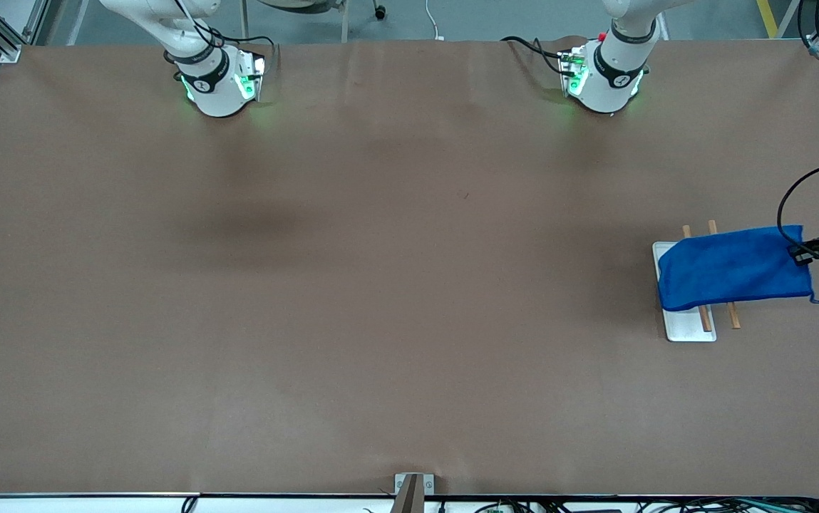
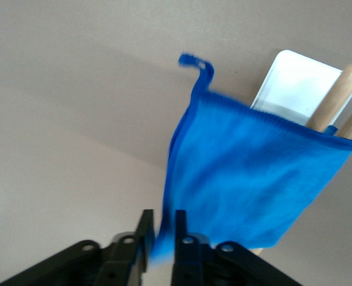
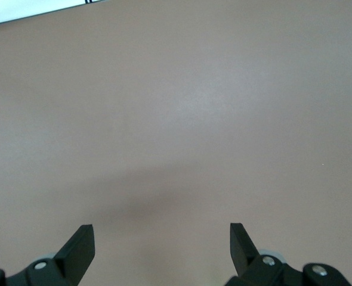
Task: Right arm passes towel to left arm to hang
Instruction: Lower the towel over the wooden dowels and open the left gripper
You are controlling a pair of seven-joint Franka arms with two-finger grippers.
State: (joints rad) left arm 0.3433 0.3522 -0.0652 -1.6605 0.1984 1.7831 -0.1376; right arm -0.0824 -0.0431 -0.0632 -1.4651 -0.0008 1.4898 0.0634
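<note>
We are seeing the towel (image 1: 735, 268) draped over a small rack (image 1: 691, 333) of two wooden rods (image 1: 733, 314) on a white base, standing on the table (image 1: 380, 285) toward the left arm's end. The cloth is hanging down over the rods, with its corner loop (image 2: 195, 61) dangling free at one edge.

Our left pincer (image 2: 162, 235) is at the towel's outer edge, at the rim of the front view, and its fingers (image 2: 181, 238) are standing narrow with a fold of the blue cloth between them, so we are judging it to be gripping the towel. Our right pincer (image 3: 161, 238) is looking down at bare table with its fingers spread wide and nothing between them; that arm is waiting.

We are judging the towel to be light, soft and limp: it is sagging where unsupported, it will not break, and the plush pile should give good friction. The risk is that a tug drags it off the rods or tips the light rack. The stitched edge near the corner is the firmest hold, and it leaves the rest to fall freely.
</note>
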